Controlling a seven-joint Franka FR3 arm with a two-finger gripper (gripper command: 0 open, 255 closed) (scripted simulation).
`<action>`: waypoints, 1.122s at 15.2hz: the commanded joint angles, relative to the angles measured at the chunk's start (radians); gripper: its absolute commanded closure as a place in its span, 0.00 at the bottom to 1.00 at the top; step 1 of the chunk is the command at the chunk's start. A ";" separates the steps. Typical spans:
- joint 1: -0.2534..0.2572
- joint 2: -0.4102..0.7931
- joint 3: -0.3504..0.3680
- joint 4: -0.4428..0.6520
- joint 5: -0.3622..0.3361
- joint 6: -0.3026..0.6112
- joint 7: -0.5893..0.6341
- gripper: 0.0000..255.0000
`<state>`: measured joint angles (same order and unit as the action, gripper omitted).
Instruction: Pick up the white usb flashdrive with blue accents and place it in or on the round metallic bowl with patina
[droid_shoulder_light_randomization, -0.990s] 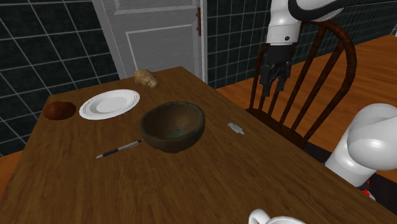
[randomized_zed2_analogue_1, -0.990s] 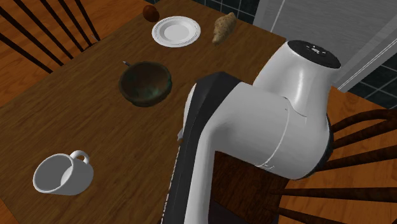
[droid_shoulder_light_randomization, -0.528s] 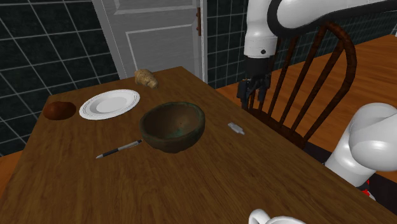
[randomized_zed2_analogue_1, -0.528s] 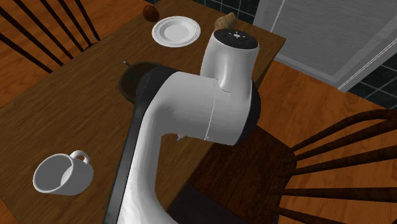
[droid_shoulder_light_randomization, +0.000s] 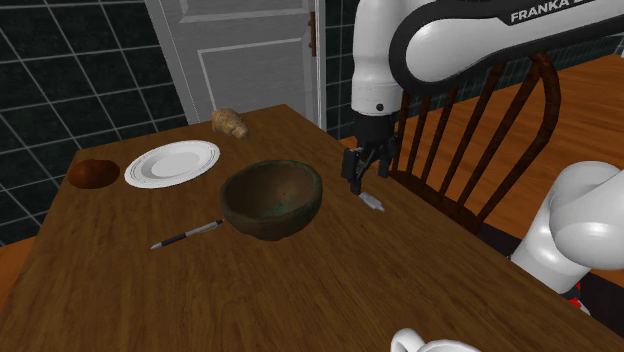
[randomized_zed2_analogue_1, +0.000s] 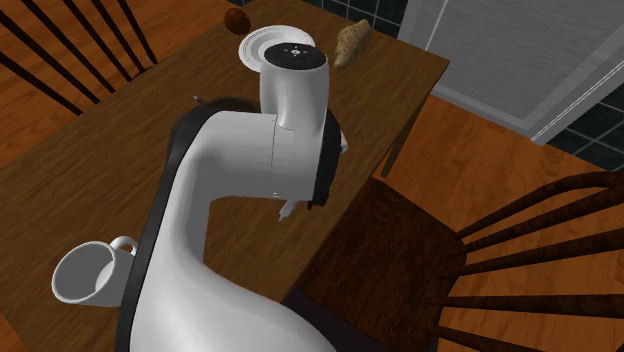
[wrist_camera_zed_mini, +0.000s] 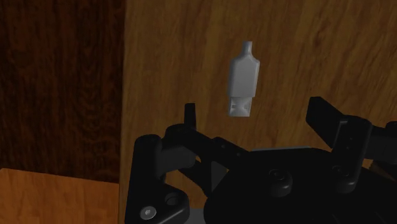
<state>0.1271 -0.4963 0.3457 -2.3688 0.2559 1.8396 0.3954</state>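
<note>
flashdrive (droid_shoulder_light_randomization: 372, 201) on table (droid_shoulder_light_randomization: 300, 290), shoulder view's right of bowl (droid_shoulder_light_randomization: 271, 200); pen (droid_shoulder_light_randomization: 187, 234) left of bowl; plate (droid_shoulder_light_randomization: 172, 162) behind pen.

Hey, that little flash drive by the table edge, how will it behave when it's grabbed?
The flash drive looks small, flat and rigid, so it is probably light and unlikely to roll. Its smooth tapered body might pivot between the open jaws. Lying near the table edge, a nudge could slide it off.
</note>
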 joint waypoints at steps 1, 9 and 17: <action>0.003 0.004 0.008 -0.018 0.004 0.024 0.003 0.00; 0.007 0.015 0.020 -0.070 0.013 0.088 0.002 0.00; 0.007 0.016 0.021 -0.069 0.013 0.088 0.002 1.00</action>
<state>0.1313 -0.4856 0.3620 -2.4338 0.2514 1.9227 0.3986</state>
